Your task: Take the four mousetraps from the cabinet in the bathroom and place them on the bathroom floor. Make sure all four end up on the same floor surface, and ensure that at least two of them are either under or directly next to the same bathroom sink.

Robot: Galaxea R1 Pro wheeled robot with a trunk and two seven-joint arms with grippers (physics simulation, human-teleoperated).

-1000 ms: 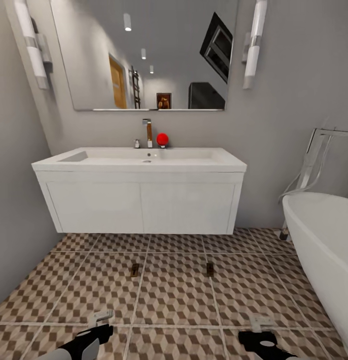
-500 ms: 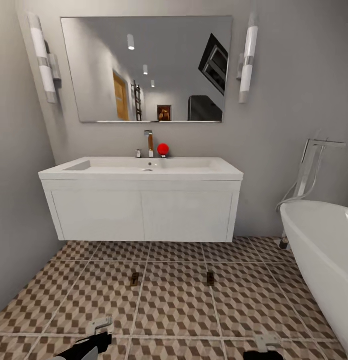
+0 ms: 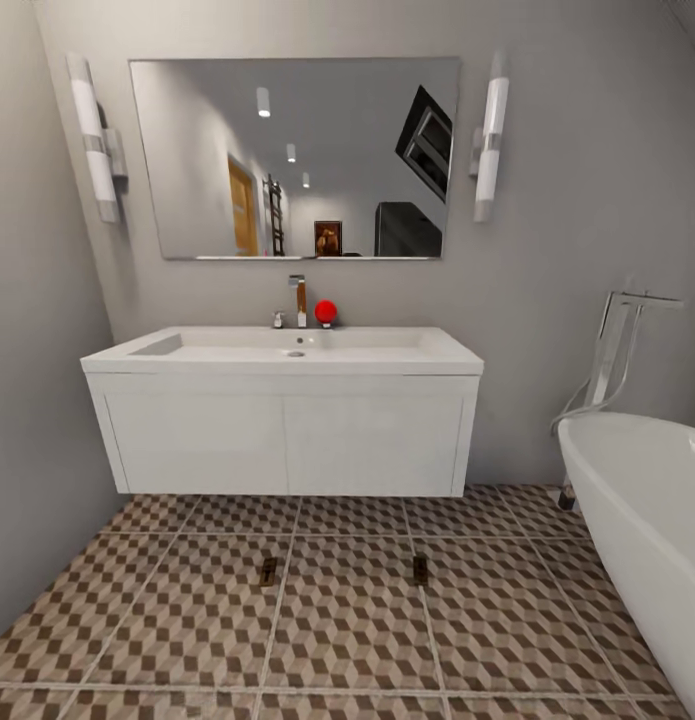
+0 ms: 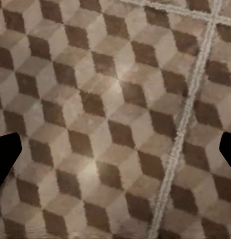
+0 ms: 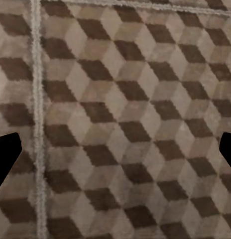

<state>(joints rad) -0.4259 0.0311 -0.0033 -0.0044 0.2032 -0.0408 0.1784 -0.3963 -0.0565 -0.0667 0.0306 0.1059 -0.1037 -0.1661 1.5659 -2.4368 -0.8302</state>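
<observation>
Head view, change: my whole picture has slid down across the last second, so the mirror (image 3: 295, 158) now sits complete in the upper half and more wall shows above it; that reads as my head or trunk rising, not the room moving.
Arms: a second ago both of my tools showed along the bottom edge of the head view; now that edge holds floor tiles.
Mousetraps: two mousetraps lie on the bathroom floor (image 3: 347, 640) in the lower middle of the frame, the left mousetrap (image 3: 268, 571) and the right mousetrap (image 3: 420, 570), each on a grout line just in front of the white sink unit (image 3: 283, 428); neither has shifted against the tiles.
Left tool (image 4: 115, 152): fingers spread wide at the frame's two sides, nothing between them, patterned tile beyond.
Right tool (image 5: 115, 149): also spread wide and empty over tile.
Meaning: I judge the sink condition met by these two; two traps remain, so the cabinet is my next stop.
</observation>
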